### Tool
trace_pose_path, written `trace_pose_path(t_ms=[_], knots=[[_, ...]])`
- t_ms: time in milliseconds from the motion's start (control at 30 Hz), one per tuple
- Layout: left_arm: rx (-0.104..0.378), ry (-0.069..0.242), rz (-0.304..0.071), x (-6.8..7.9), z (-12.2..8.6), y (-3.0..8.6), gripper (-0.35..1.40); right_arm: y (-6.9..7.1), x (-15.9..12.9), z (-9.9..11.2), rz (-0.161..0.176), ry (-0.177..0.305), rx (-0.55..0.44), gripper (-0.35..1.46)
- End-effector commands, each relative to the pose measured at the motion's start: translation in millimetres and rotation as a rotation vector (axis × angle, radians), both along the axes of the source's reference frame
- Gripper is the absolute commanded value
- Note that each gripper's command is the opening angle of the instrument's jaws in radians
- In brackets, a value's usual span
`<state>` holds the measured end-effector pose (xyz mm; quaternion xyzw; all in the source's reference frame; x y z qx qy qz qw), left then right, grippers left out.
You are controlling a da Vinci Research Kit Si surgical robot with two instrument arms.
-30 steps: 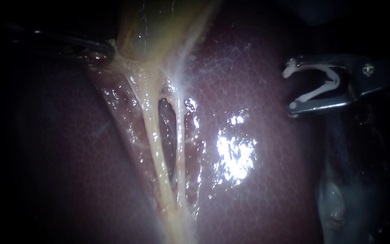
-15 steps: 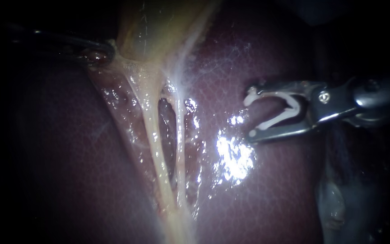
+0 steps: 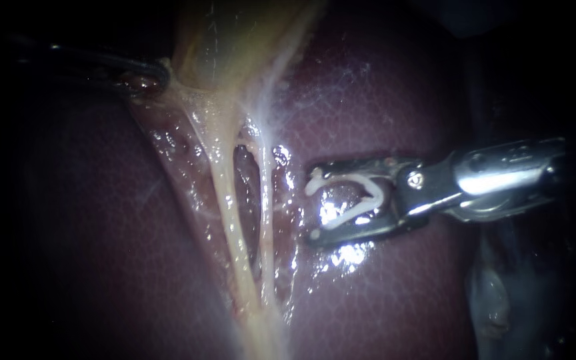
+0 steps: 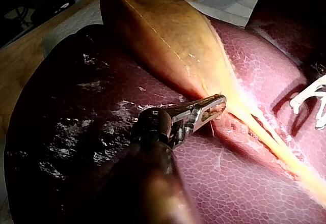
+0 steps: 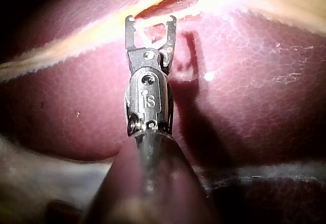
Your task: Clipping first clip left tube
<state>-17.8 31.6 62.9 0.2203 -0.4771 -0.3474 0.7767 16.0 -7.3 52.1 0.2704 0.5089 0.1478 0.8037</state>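
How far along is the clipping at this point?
Done: left instrument grips the gallbladder at its narrow end. In hand: right instrument holds an open clip over the liver, short of the left tube. Left: closing it on that tube, which is bare.

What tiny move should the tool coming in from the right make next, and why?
Probably ease the right instrument closer to the tubes. Its open white clip sits over the liver, short of both; the right tube lies between it and the left tube. The clip should straddle the left tube before closing. The left instrument grips the gallbladder, and the tubes look taut.
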Motion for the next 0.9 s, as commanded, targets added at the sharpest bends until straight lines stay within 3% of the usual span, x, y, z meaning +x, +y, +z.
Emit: trace_pose_path(t_ms=[33,267,667,900], knots=[[0.0,0.0,0.001,0.0,0.0,0.0,-0.35,-0.5,0.5,0.4,-0.003,0.002,0.008,0.5],[0.0,0.0,0.001,0.0,0.0,0.0,-0.35,-2.5,2.6,2.6,-0.013,0.005,0.044,0.5],[0.0,0.0,0.001,0.0,-0.1,-0.1,-0.35,-4.0,4.0,5.3,-0.025,0.004,0.12,0.5],[0.0,0.0,0.001,0.0,-0.4,-0.2,-0.35,-5.3,4.6,8.3,-0.029,0.005,0.17,0.5]])
